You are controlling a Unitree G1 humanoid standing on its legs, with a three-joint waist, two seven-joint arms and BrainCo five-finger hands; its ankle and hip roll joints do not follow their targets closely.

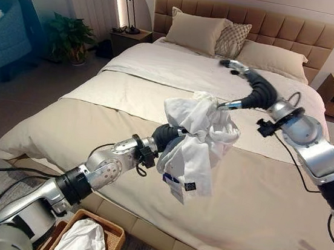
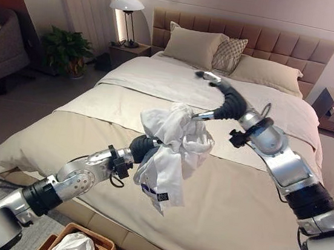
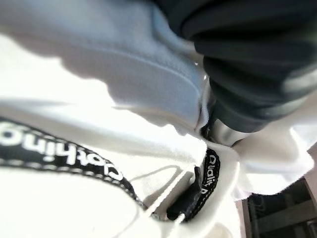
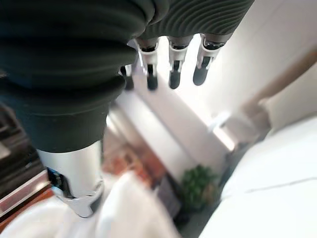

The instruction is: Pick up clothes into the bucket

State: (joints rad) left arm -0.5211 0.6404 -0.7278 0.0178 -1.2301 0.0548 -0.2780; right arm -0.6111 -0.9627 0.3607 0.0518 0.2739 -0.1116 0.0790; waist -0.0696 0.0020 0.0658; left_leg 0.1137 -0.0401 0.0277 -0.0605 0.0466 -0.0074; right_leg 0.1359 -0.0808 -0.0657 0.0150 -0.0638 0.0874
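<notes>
While the white garment (image 1: 195,144) was bunched over the left hand (image 1: 167,136), which was gripping it, above the bed (image 1: 158,99), the right hand (image 4: 171,64) was held released. Carrying to the basket (image 1: 114,233) below the bed's edge was judged next.

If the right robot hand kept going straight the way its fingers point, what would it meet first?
Probably the curtain beyond the bed. The right robot hand, fingers straight, points left across the bed with nothing nearer in its line, though depth is hard to judge.
</notes>
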